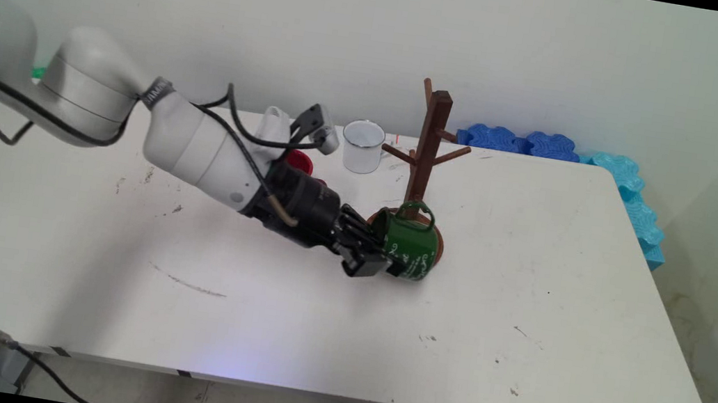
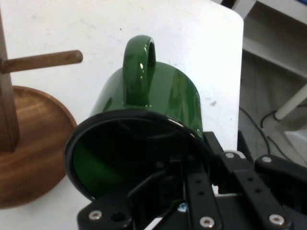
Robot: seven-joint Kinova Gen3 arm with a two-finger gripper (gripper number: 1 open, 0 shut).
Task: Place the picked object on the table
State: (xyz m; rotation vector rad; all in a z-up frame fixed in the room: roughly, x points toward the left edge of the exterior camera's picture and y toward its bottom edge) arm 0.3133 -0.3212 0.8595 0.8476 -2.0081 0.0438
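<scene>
- Gripper (image 2: 192, 191) is nearest the hand camera: black linkage rises from the bottom edge, 1 finger reaches inside the green mug (image 2: 144, 124), the other sits outside its wall on the right.
- Fingers are clamped on the mug's rim wall, narrow gap, mug wall pinched between them.
- Mug is tipped on its side, mouth facing the gripper, handle pointing up in both views.
- Main view: gripper (image 1: 374, 254) well above the white table (image 1: 526, 309), arm coming in from the left with black cables along it.
- Mug (image 1: 412, 248) is held at the front edge of the wooden mug tree (image 1: 428, 148), overlapping its round base; it is in the air, well clear of the table.
- Tree's pegs are bare; 1 peg (image 2: 43, 60) shows at the hand view's upper left, apart from the mug.
- White enamel mug (image 1: 362, 146) stands upright behind the tree, near the table's far edge.
- Red object (image 1: 300, 161) partly hidden behind the arm.
- Blue foam pieces (image 1: 522, 142) along the wall at the far right corner.
</scene>
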